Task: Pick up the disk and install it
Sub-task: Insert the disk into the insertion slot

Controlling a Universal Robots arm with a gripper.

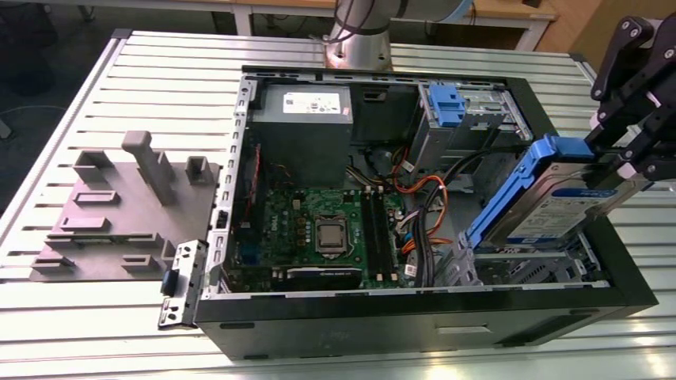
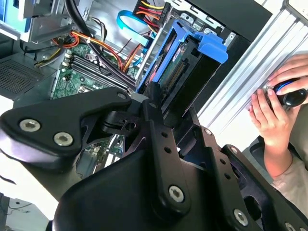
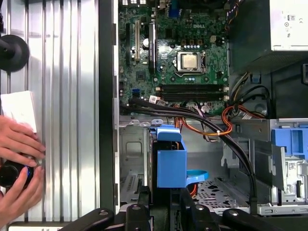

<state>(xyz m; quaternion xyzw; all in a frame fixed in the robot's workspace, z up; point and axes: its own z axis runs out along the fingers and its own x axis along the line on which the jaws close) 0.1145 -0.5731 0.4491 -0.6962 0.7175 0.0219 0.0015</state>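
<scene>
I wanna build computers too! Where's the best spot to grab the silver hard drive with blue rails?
Grab the flat silver metal hard drive with blue plastic rails at its blue tab end, coming from outside the black computer case, as the black gripper does. That leaves the opposite end free.

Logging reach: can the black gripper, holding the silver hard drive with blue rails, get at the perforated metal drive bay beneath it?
Probably yes: the gripper holds the drive tilted over the open-topped bay; a light-blue cable curling inside might snag.
</scene>
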